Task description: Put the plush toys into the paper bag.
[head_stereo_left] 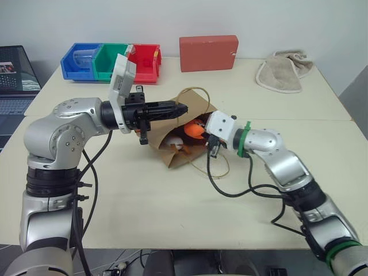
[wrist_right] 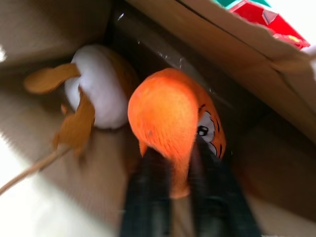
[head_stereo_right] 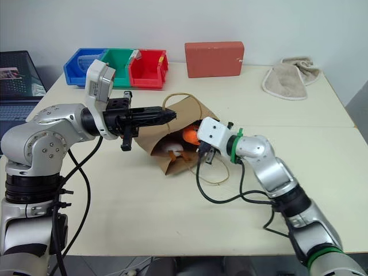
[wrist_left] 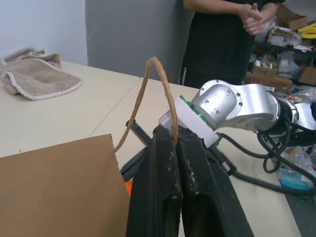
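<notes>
The orange carrot plush (wrist_right: 173,123) sits between the right hand's (wrist_right: 182,163) fingers inside the paper bag (head_stereo_left: 198,109) beside the egg plush (wrist_right: 98,94), while the left hand (wrist_left: 175,148) is clamped on the bag's loop handle (wrist_left: 158,89).

Head pair high over table (head_stereo_left: 172,224), wrist views close, all sharing paper bag (head_stereo_left: 192,109)

Brown paper bag (head_stereo_left: 195,109), orange carrot toy (wrist_right: 173,123), white egg toy (wrist_right: 98,94), red box (head_stereo_left: 208,53).

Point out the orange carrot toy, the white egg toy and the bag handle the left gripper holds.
carrot toy (wrist_right: 170,116), right wrist view, its orange body
egg toy (wrist_right: 98,89), right wrist view, its white side
bag handle (wrist_left: 157,74), left wrist view, top of the loop
</notes>
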